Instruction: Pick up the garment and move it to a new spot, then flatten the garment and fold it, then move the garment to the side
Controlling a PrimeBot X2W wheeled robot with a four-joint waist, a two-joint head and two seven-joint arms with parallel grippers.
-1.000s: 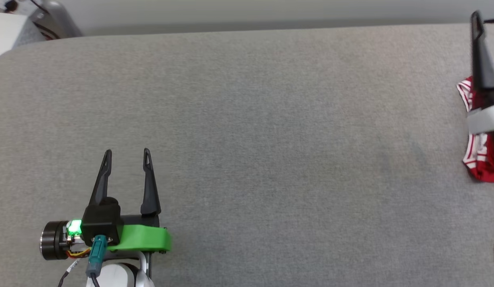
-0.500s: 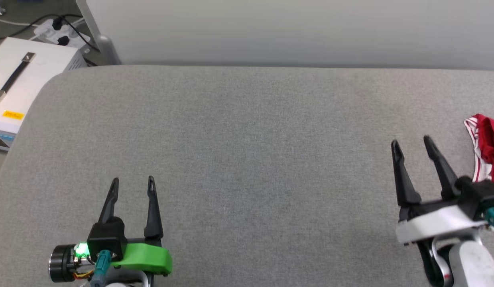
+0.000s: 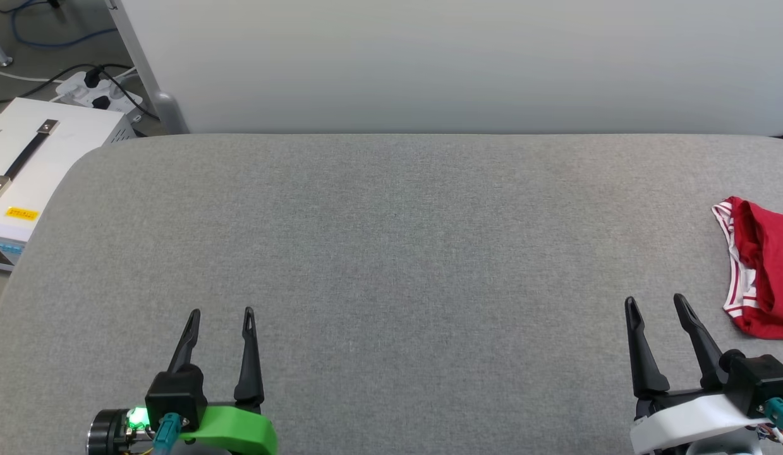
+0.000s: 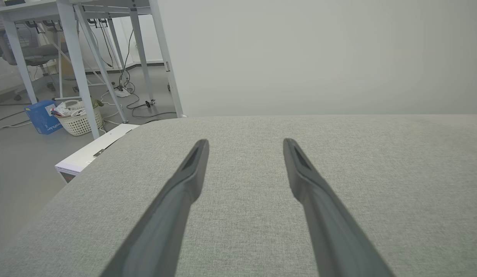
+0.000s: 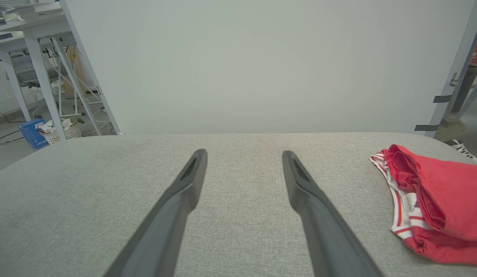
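The garment point(image 3: 761, 265) lies folded in a red bundle with red-and-white striped trim at the right edge of the grey padded table point(image 3: 391, 253); the right wrist view has the garment point(image 5: 434, 204) at its right. My right gripper point(image 3: 655, 303) stands open at the lower right, just left of the garment and apart from it, nothing between its fingers. Over bare table at the lower left, my left gripper point(image 3: 222, 312) is open and empty as well. Both wrist views show the long dark fingers spread over the grey cloth.
A pale wall panel point(image 3: 429, 63) stands behind the table's far edge. Off the table's left corner sit a white box point(image 3: 31, 164) with a handle and a power strip point(image 3: 94, 91) with cables. Table legs and a basket point(image 4: 78, 121) stand on the floor beyond.
The head camera has tilted up, so the whole picture has shifted down. My right gripper has drawn back from over the garment to the lower right, leaving the garment lying on the table.
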